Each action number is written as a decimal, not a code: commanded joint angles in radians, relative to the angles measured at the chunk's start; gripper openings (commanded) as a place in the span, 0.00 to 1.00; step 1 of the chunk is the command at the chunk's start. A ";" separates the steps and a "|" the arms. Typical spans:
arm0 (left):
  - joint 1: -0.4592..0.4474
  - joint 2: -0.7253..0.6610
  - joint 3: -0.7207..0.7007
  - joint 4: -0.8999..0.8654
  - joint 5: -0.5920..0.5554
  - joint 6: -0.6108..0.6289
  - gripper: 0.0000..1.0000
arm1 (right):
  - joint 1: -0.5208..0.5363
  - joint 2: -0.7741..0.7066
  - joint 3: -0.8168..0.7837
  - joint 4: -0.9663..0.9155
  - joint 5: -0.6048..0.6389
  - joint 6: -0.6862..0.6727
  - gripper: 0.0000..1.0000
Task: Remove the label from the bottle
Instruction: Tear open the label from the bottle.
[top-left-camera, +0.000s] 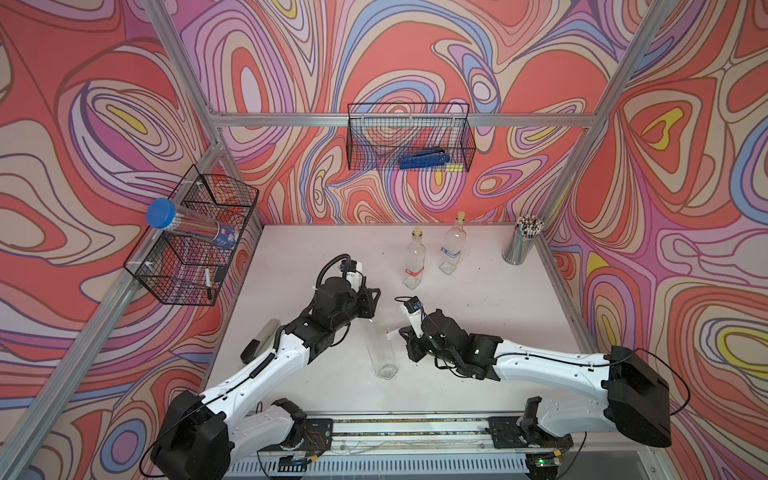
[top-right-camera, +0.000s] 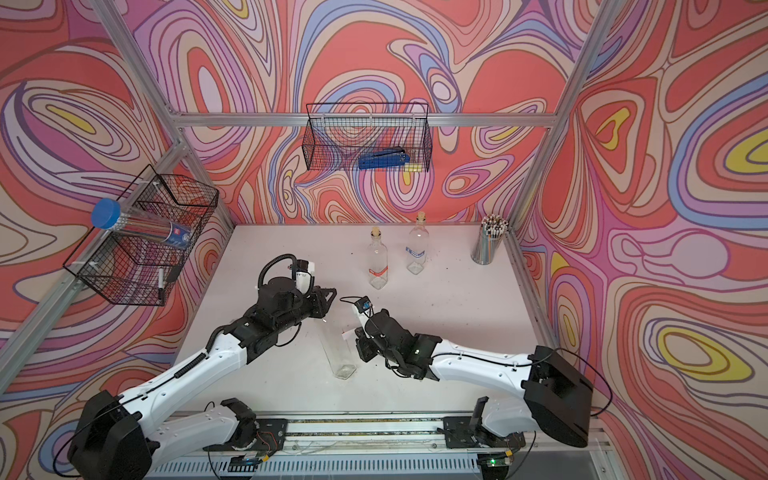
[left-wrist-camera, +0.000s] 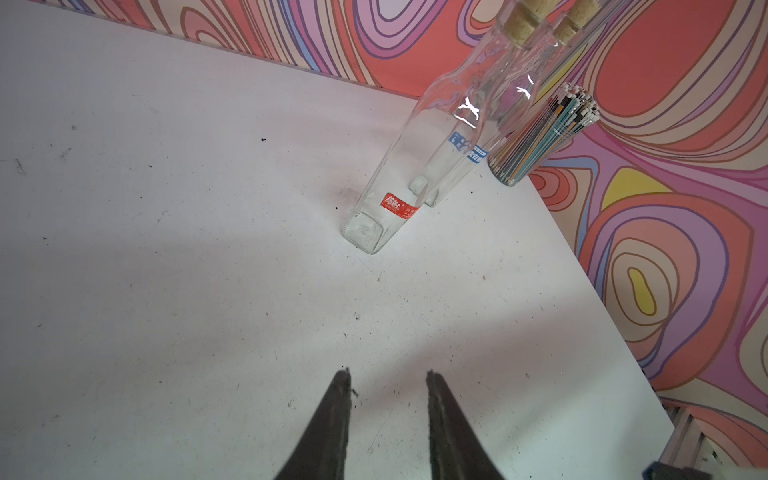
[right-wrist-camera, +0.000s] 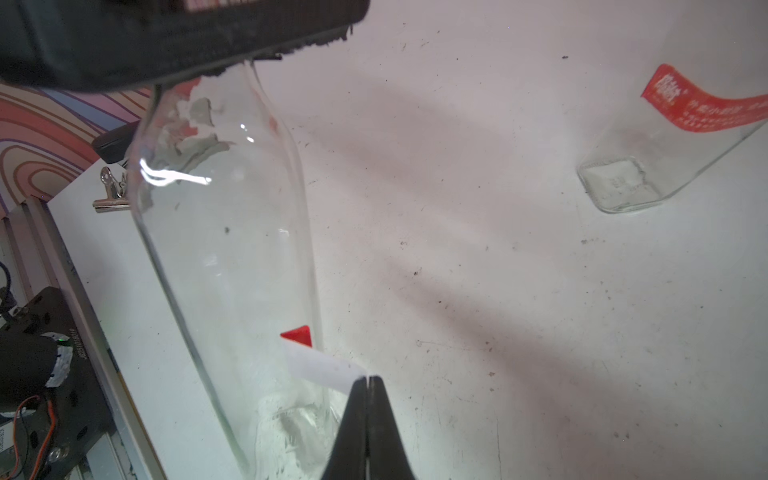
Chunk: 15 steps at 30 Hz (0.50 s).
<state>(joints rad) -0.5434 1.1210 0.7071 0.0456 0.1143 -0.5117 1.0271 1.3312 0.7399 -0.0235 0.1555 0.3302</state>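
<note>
Label (right-wrist-camera: 322, 368), curling off the clear bottle (right-wrist-camera: 224, 257) standing on the table (top-left-camera: 478, 332) between our arms, has its white end pinched in our right claw (right-wrist-camera: 368, 380), while our left claw (left-wrist-camera: 388, 376) clamps the bottle's top.

Red label (right-wrist-camera: 685, 108), blue label (left-wrist-camera: 469, 149): print too blurred to read.

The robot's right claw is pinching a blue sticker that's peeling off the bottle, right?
Not blue. The label peeling off the bottle has a red printed face and a white back. The rest is right: the right gripper is shut and pinching its loose end. The right wrist view shows this.
</note>
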 joint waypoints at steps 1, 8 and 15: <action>0.000 -0.003 0.016 -0.060 -0.024 0.060 0.00 | -0.009 -0.017 -0.008 -0.019 0.045 -0.005 0.00; -0.001 -0.006 0.011 -0.059 -0.027 0.059 0.00 | -0.009 -0.018 -0.011 -0.022 0.050 -0.002 0.00; 0.000 -0.008 0.008 -0.057 -0.028 0.059 0.00 | -0.008 -0.018 -0.014 -0.024 0.054 0.001 0.00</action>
<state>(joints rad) -0.5434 1.1210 0.7071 0.0456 0.1143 -0.5117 1.0271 1.3312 0.7399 -0.0250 0.1673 0.3305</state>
